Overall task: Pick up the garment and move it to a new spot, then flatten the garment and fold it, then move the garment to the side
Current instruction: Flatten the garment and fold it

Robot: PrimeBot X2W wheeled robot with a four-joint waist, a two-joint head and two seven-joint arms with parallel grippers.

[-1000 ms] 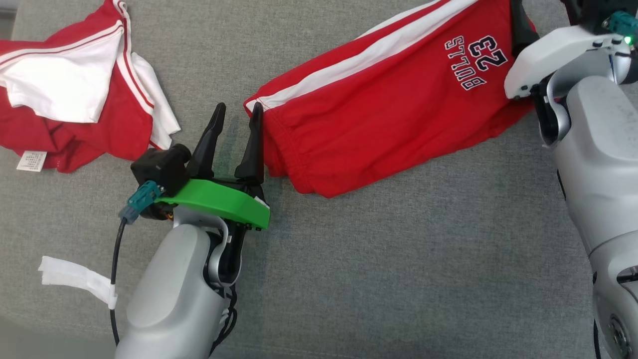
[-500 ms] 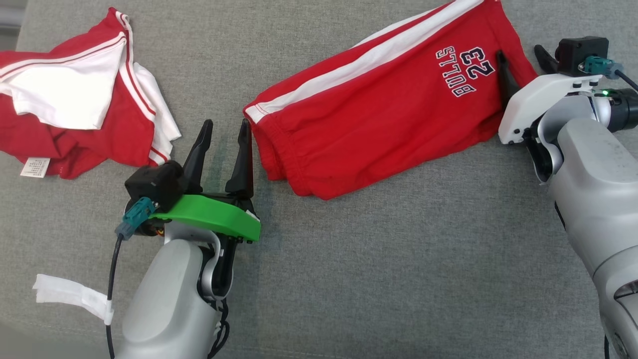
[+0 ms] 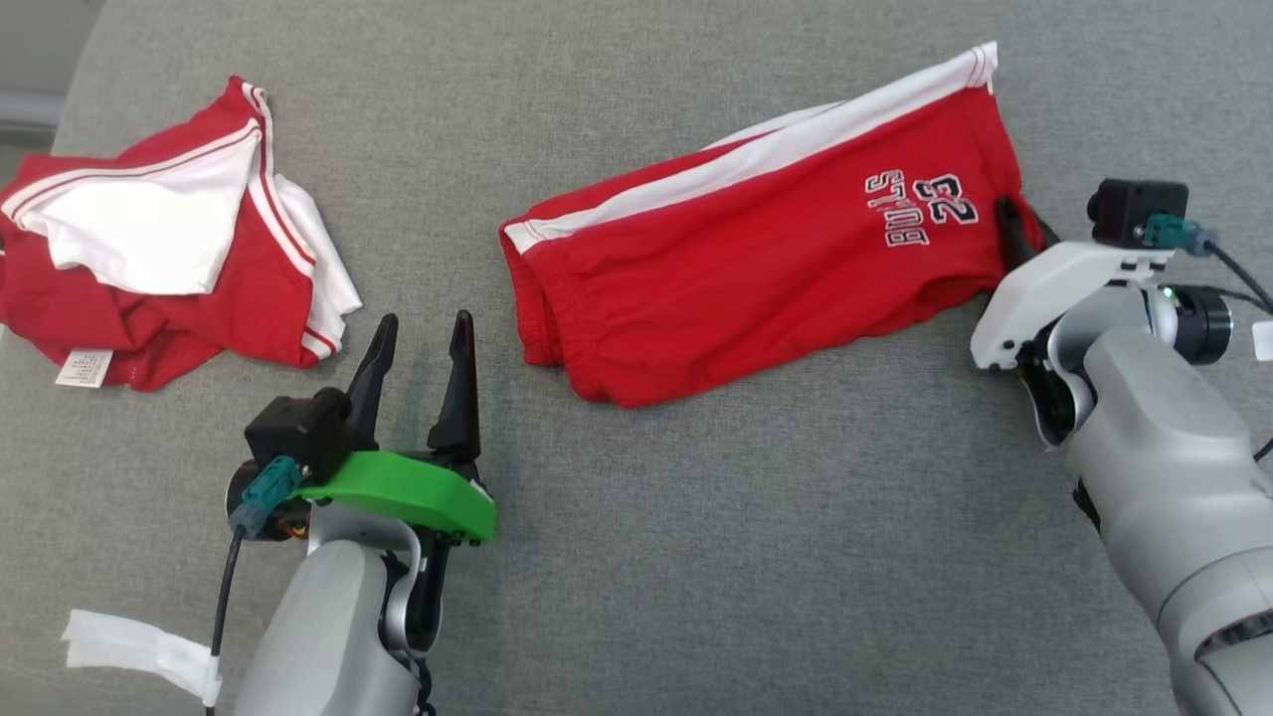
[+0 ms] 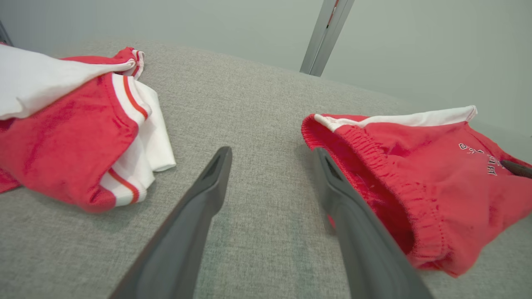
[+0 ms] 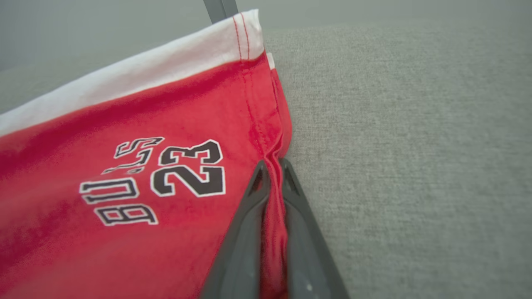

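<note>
Pinching shorts [image 3: 756, 268] hem — right gripper [image 5: 272, 168] clamped, left gripper [image 3: 426, 323] agape

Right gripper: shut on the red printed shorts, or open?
Shut: the right gripper pinches a ridge of hem on the red white-striped shorts.

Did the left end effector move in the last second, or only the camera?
Yes. Against the crumpled garment, the left end effector has drawn back toward the robot, down the head view, away from the shorts.
</note>
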